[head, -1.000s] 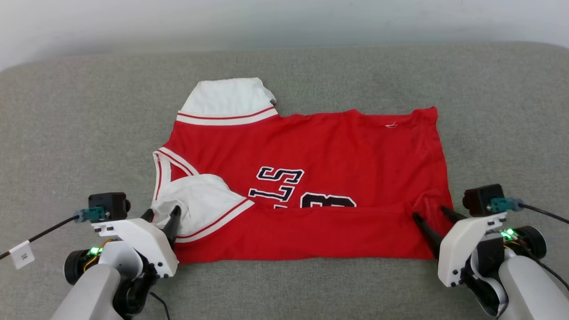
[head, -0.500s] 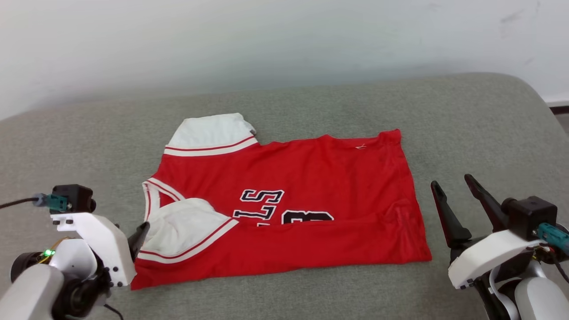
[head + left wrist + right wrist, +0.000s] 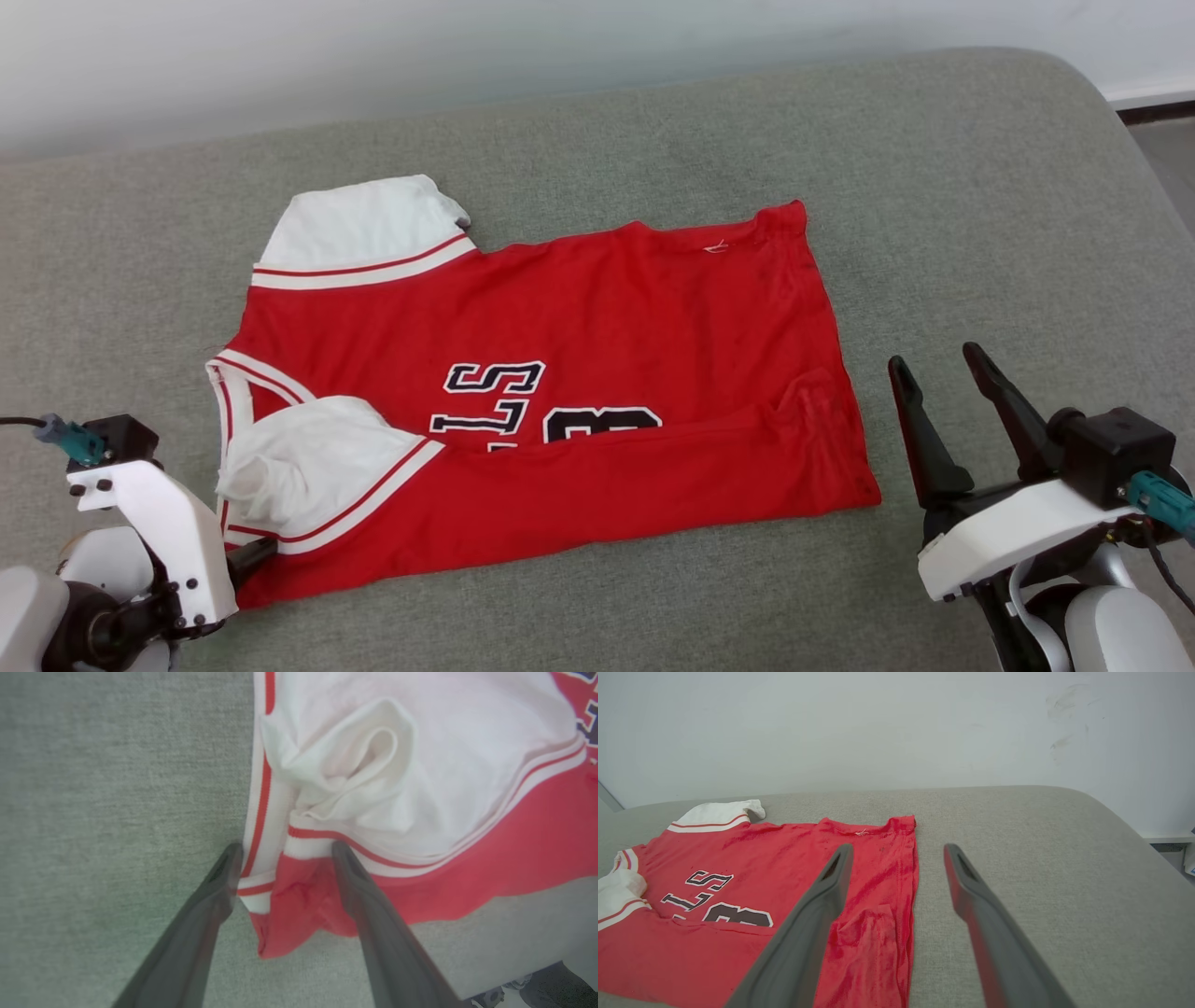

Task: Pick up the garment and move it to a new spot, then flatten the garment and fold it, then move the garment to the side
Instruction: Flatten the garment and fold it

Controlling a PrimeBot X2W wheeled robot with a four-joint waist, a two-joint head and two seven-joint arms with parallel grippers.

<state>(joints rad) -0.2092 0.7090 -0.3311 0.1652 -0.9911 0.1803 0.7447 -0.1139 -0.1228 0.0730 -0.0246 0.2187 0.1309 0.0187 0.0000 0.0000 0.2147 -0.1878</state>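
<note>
Noted garment [image 3: 579, 373] corner lying between spread jaws of left gripper [image 3: 286, 847]; right gripper [image 3: 934, 354] likewise spread, empty, just beside hem.

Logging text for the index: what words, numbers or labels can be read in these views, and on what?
"LS": dark, white-outlined letters on the chest of the red jersey, lying sideways; anything further is hidden under the folded-over edge.
Large digit beside them: half covered by that fold, maybe "8" or "3", cannot tell.
No other text is readable.
</note>
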